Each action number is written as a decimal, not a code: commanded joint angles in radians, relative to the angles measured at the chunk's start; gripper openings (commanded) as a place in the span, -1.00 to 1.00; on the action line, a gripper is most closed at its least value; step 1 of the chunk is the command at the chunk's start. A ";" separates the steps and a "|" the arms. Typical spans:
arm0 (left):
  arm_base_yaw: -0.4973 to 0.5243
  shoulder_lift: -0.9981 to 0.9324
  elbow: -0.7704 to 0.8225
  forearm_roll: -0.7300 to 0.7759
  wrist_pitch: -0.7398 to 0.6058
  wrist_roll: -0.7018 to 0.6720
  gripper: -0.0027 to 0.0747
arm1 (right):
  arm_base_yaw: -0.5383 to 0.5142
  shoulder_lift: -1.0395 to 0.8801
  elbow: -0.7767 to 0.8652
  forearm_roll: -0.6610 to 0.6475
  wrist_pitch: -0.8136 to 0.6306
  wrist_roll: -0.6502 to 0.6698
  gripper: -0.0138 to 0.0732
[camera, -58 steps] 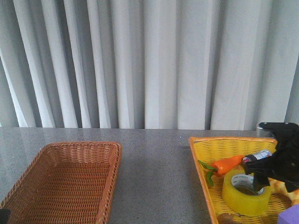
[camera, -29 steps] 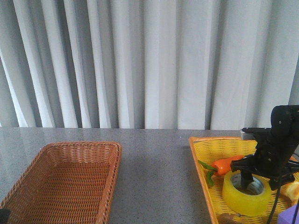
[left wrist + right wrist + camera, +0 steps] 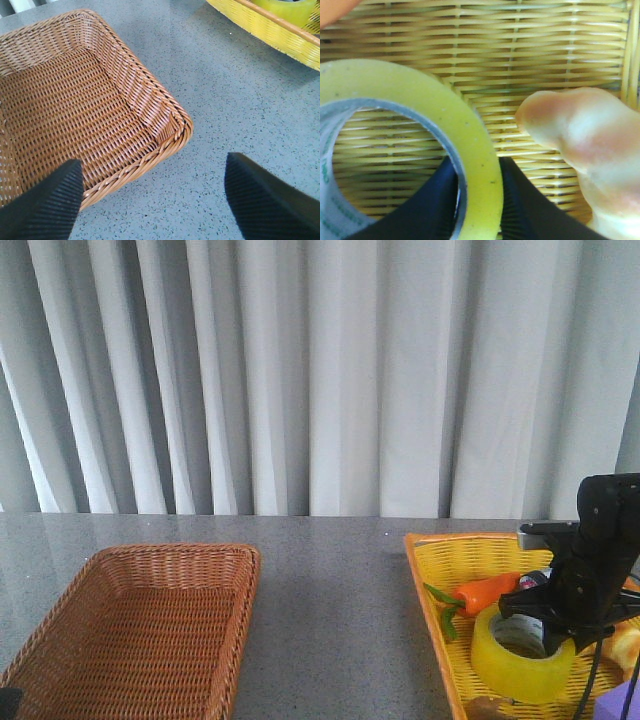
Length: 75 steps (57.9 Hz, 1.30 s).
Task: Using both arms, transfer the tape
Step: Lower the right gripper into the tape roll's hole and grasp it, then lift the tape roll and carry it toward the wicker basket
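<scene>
The yellow tape roll (image 3: 524,665) lies flat in the yellow basket (image 3: 430,560) at the right. My right gripper (image 3: 545,625) points down onto its right side. In the right wrist view my right gripper (image 3: 479,170) straddles the wall of the tape (image 3: 420,95), with one finger inside the white core and one outside, both pressed against it. My left gripper (image 3: 152,167) is open and empty, over the grey table beside the corner of the brown wicker basket (image 3: 75,100).
The brown basket (image 3: 150,630) sits at the left front. The yellow basket also holds an orange carrot (image 3: 487,590), a pale bread-like piece (image 3: 585,135) close to the tape, and a purple object (image 3: 625,705). The yellow basket's rim (image 3: 265,25) shows in the left wrist view.
My right gripper swung in over the tape, came down and closed on the roll's wall. The left arm has not moved.
</scene>
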 commanded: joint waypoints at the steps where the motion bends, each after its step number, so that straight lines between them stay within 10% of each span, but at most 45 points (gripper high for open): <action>1: -0.008 -0.001 -0.034 -0.020 -0.069 -0.002 0.54 | -0.001 -0.067 -0.033 -0.027 -0.012 -0.017 -0.38; 19: -0.008 -0.001 -0.034 -0.020 -0.069 -0.002 0.54 | 0.001 -0.238 -0.033 -0.030 0.001 -0.066 -0.37; 37: -0.008 -0.001 -0.034 -0.020 -0.069 -0.002 0.54 | 0.077 -0.341 -0.033 0.274 -0.056 -0.275 -0.36; 75: -0.008 -0.001 -0.034 -0.020 -0.069 -0.002 0.54 | 0.512 -0.108 -0.033 -0.061 -0.240 -0.211 -0.20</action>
